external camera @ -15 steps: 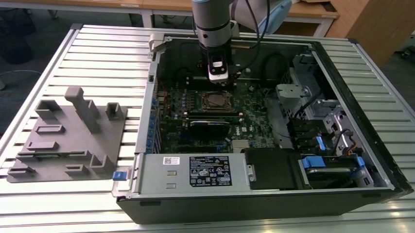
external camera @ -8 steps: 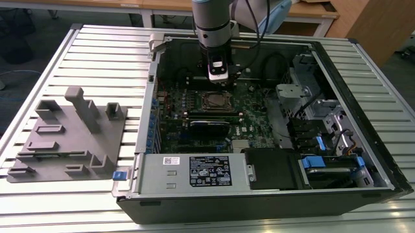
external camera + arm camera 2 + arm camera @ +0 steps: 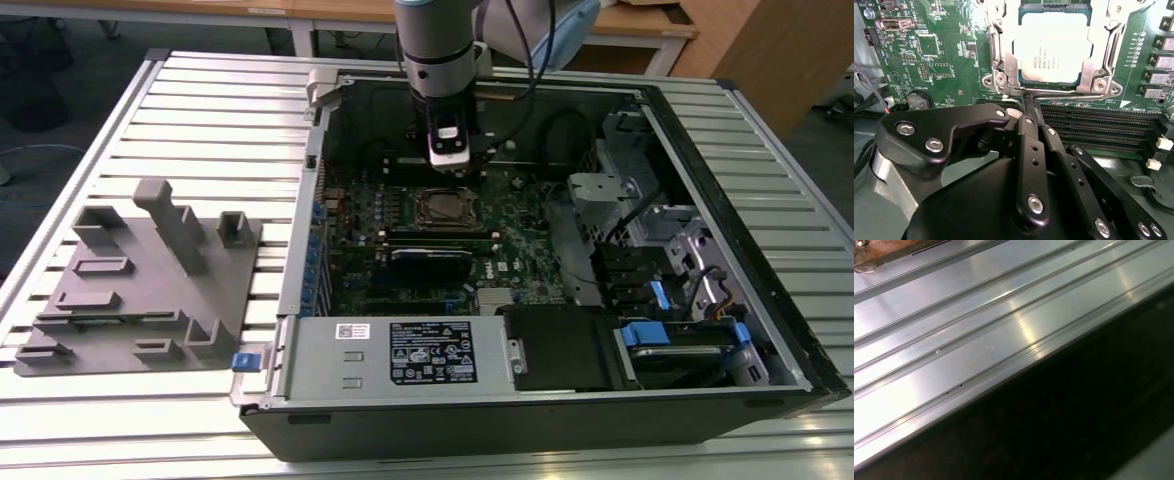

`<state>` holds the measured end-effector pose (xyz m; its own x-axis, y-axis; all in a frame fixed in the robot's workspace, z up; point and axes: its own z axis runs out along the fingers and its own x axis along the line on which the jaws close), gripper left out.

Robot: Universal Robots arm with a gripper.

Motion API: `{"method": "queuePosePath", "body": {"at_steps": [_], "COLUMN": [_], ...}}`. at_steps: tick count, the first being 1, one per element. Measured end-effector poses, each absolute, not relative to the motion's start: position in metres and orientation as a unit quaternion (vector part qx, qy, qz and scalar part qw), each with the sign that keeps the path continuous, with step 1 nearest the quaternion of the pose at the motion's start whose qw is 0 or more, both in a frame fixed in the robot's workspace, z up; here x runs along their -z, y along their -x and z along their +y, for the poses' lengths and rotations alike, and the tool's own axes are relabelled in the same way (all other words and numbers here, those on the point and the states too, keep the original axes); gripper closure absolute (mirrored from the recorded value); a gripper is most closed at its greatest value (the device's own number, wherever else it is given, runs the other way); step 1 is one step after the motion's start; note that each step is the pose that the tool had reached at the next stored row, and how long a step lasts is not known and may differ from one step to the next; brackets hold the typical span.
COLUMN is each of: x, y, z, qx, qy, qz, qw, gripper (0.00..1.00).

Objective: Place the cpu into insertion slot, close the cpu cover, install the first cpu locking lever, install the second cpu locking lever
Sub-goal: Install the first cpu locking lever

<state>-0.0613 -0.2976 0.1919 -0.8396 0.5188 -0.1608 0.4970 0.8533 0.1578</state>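
Case (image 3: 561,400): lies open on the worktop (image 3: 200,100). Holder block (image 3: 134,290): on the worktop, at the exterior view's left of the case. Board (image 3: 534,235): inside the case. Slot (image 3: 447,208): on the board, with the cpu (image 3: 1053,47) in it and the cover (image 3: 1099,65) over it. My end effector (image 3: 1030,102): above the board, just beside the slot's edge.

Evenly lit from overhead in the exterior view, with soft pale sheen on the ribbed metal table (image 3: 200,110) and deep shade inside the computer case (image 3: 747,300). Bright white glare on the cpu (image 3: 1054,47) in the second wrist view, gripper (image 3: 1029,102) links sharp up close. Streaked highlights upper left, murky black lower right in the first wrist view
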Motion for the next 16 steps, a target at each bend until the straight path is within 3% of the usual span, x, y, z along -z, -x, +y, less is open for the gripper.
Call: {"method": "queuePosePath", "body": {"at_steps": [16], "x": [-0.203], "y": [0.061], "z": [-0.298], "qx": [-0.053], "qy": [-0.265], "qz": [0.958], "qw": [0.100], "gripper": [0.89]}}
